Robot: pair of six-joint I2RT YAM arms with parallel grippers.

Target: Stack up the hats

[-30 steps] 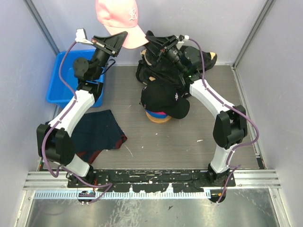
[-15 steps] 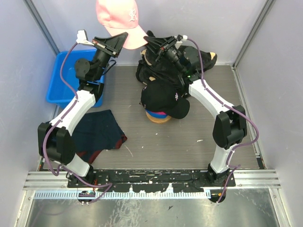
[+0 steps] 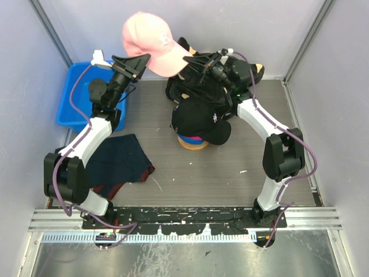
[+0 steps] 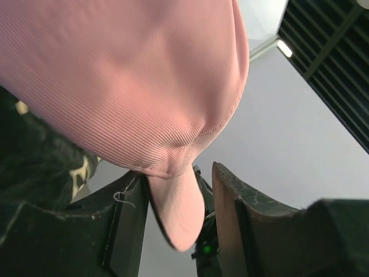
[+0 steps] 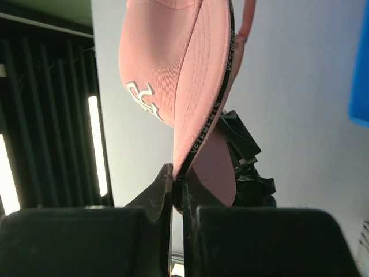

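Pink cap is up in the air at the back of the bench, slung between the two hands. The right hand is clamped shut on the cap's edge, and its wrist view shows the fingertips pinched tight with the rim running straight up out of them. The left hand stands part open. A pink flap hangs between its fingers, brushing the one on the left of that view with clear daylight on the other side, so no grip there.

Here's what matters: the pile sits below the cap and nearer the arm bases, black cap on top with blue and magenta peeking out under it. The pink cap's long axis runs crosswise, crown over by the left hand, brim toward the right. The right arm is the closer one to the pile, and it has the cap, so my read is the carry down is its job.

The top view gives the layout: cap, pile and the plush bundle between them. It can't show the jaws. The wrist views settle those, but neither one shows the pile at all.
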